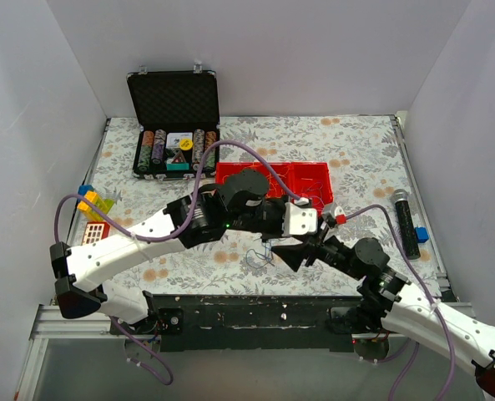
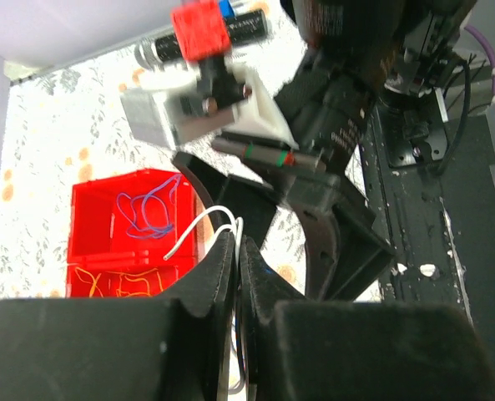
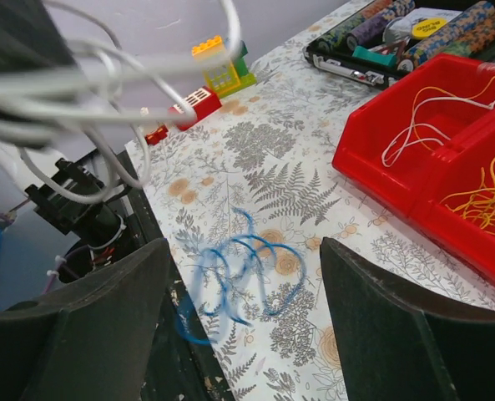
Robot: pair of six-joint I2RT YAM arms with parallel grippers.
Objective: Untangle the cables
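My left gripper [image 2: 237,244] is shut on a thin white cable [image 2: 199,227] whose loose end curls out above the fingertips; a dark strand also runs between the pads. In the top view it [image 1: 265,236] hangs behind and to the right of the small wire bundle [image 1: 259,256] near the table's front edge. My right gripper [image 3: 245,251] is open and empty, with a blue coiled cable [image 3: 245,280] seen in the air between its fingers. It [image 1: 282,253] points left at the bundle. Blurred white cable loops [image 3: 105,100] hang close to the right wrist camera.
A red bin [image 1: 274,182] behind the grippers holds blue [image 2: 145,213], yellow [image 2: 118,284] and white [image 3: 418,121] wires in separate compartments. An open poker chip case [image 1: 174,150] stands at the back left. Toy bricks [image 1: 95,209] lie left, a microphone [image 1: 404,219] right.
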